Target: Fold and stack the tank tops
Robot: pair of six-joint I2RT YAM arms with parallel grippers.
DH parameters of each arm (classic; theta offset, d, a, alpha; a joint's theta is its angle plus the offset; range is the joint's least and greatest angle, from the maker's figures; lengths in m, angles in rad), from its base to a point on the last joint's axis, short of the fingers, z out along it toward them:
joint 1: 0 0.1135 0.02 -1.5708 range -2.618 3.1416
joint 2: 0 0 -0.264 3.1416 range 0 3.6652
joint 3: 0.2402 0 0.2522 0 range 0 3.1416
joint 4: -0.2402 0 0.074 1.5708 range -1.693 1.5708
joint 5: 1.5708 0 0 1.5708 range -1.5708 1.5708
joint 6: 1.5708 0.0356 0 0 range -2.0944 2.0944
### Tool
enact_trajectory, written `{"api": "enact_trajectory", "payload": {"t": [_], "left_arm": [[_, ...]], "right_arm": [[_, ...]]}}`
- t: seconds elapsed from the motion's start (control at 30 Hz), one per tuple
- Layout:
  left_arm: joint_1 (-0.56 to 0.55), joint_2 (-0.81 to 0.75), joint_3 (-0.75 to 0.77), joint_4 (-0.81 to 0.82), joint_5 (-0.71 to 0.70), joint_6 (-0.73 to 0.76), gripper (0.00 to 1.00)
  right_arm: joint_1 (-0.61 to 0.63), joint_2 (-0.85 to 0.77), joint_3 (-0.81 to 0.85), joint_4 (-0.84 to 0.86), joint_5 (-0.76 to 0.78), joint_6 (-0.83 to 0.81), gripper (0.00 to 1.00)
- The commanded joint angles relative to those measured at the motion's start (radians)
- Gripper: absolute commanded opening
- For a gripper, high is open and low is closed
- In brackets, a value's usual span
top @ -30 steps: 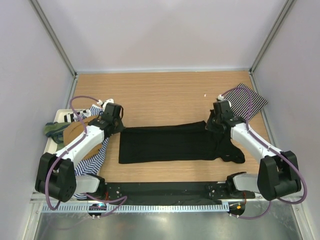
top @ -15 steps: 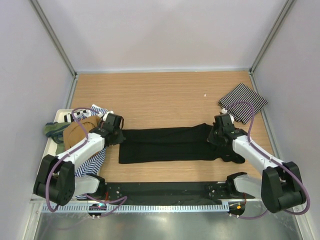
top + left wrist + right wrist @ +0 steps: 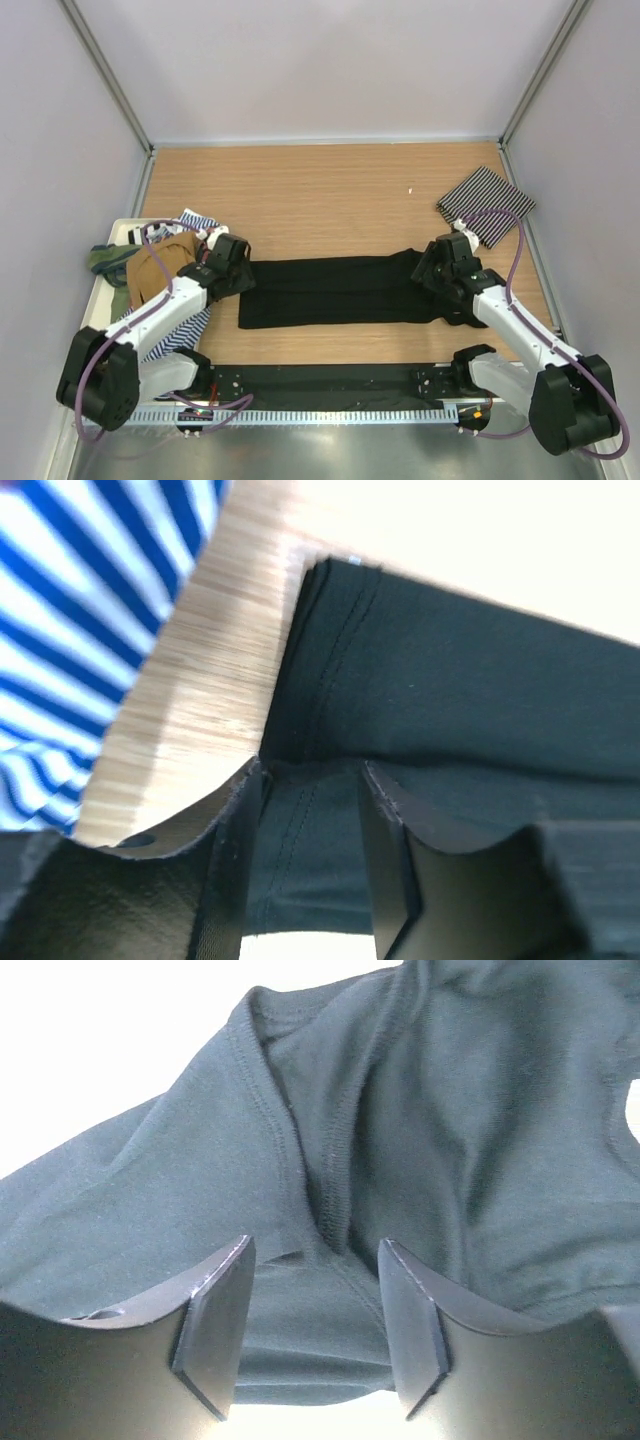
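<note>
A plain black tank top [image 3: 335, 290] lies on the wooden table as a long band folded lengthwise. My left gripper [image 3: 240, 278] is down at its left end, and my right gripper [image 3: 430, 270] at its right end, by the straps. In the left wrist view the left gripper [image 3: 310, 780] stands open, with the black cloth [image 3: 450, 690] lying slack between its fingers. In the right wrist view the right gripper [image 3: 315, 1260] is open too, over a seam of the black top [image 3: 450, 1110]. A folded black-and-white striped tank top [image 3: 487, 205] lies at the back right.
At the left, a white tray [image 3: 120, 232] carries a loose pile: a tan top [image 3: 155, 270], a green one [image 3: 105, 258] and a blue-and-white striped one [image 3: 195, 222], which hangs onto the table beside my left arm. Grey walls close in the table on three sides.
Both grippers came toward the near edge and down onto the black top, then opened and let go of the cloth. The top's far edge still lies about where it did.
</note>
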Motion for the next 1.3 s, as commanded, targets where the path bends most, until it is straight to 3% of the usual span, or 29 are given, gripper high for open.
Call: {"api": "enact_trajectory", "payload": {"t": [0.0,0.2,0.37,0.77,0.87,0.9,1.0,1.27], "left_arm": [[-0.004,-0.093,0.049,-0.055,-0.089,-0.022,0.45],[-0.004,-0.13,0.092,-0.126,-0.131,-0.031,0.52],[-0.005,-0.067,0.09,-0.057,-0.088,-0.022,0.52],[-0.004,0.194,0.153,0.018,-0.033,0.016,0.59],[-0.005,0.221,0.146,0.029,-0.022,0.01,0.57],[-0.006,0.223,0.135,0.032,-0.004,0.004,0.56],[-0.01,0.223,0.072,0.101,0.07,-0.039,0.53],[-0.128,0.24,-0.029,0.155,0.056,-0.135,0.5]], "right_arm": [[0.005,-0.011,0.054,-0.066,0.074,0.011,0.59],[0.006,-0.028,0.108,-0.187,0.164,0.089,0.6],[0.006,-0.021,0.134,-0.291,0.322,0.212,0.59],[-0.017,0.189,0.097,-0.191,0.298,0.292,0.61],[-0.021,0.264,0.115,-0.143,0.29,0.29,0.54],[-0.021,0.281,0.124,-0.108,0.284,0.276,0.44],[-0.021,0.372,0.181,-0.04,0.251,0.192,0.32],[-0.021,0.718,0.528,0.028,0.154,0.045,0.22]]}}
